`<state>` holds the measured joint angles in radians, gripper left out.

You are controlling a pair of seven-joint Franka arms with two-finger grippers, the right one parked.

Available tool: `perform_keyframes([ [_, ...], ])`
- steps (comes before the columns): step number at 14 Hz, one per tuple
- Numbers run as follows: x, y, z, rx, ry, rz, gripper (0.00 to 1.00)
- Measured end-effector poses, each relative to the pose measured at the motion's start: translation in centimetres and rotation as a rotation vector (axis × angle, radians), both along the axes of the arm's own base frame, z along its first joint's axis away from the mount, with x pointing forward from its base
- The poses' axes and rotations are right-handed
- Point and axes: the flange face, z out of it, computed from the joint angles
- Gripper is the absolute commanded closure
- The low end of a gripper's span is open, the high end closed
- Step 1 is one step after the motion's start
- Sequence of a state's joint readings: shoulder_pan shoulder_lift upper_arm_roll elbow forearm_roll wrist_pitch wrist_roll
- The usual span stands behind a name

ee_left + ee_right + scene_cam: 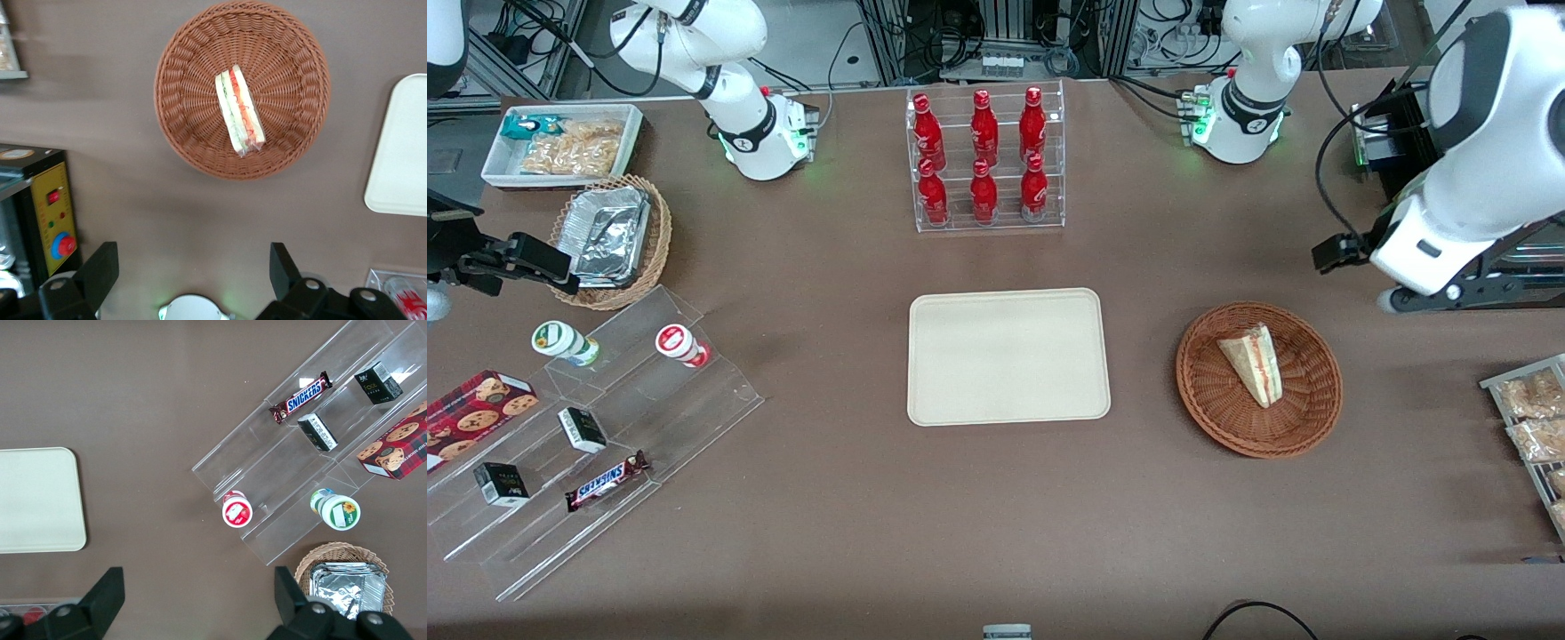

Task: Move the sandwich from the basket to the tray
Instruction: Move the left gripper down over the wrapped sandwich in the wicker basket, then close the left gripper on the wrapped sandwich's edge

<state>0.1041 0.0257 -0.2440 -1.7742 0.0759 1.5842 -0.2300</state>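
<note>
Here, the brown table [827, 498] is seen to fill most of the front view, with the flat cream-beige rectangular tray [1009, 356] laid at the centre of the frame. Toward the right of centre, well apart from the tray, the round reddish-brown woven wicker basket [1260, 380] is set on the table. Inside that basket the small triangular wrapped sandwich [1254, 363] of pale bread with red and green filling is found lying on its side, its narrow tip pointed toward the lower edge of the frame.

At the upper centre of the frame a clear acrylic rack of six red bottles [984, 158] is stood, farther from the front camera than the tray. At the lower left a clear stepped display stand [596, 444] is placed, with a Snickers bar [607, 480] resting on it.

In the left wrist view the black two-finger gripper [193, 270] is shown held above bare table just beside the basket [242, 90], its fingers [100, 270] spread wide and nothing held between them; the sandwich [239, 111] is untouched.
</note>
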Motion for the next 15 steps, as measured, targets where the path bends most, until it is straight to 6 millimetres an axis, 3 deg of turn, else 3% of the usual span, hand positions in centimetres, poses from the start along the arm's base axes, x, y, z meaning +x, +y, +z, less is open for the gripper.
perform_keyframes([
  [4, -1.0, 0.2, -9.4, -0.006, 0.010, -0.002, 0.00],
  [7, -2.0, 0.2, -14.6, 0.000, 0.008, 0.069, 0.00],
  [11, -2.0, 0.0, -17.8, 0.025, 0.031, 0.212, 0.00],
  [15, -1.5, -0.1, -18.7, 0.032, 0.006, 0.314, 0.00],
])
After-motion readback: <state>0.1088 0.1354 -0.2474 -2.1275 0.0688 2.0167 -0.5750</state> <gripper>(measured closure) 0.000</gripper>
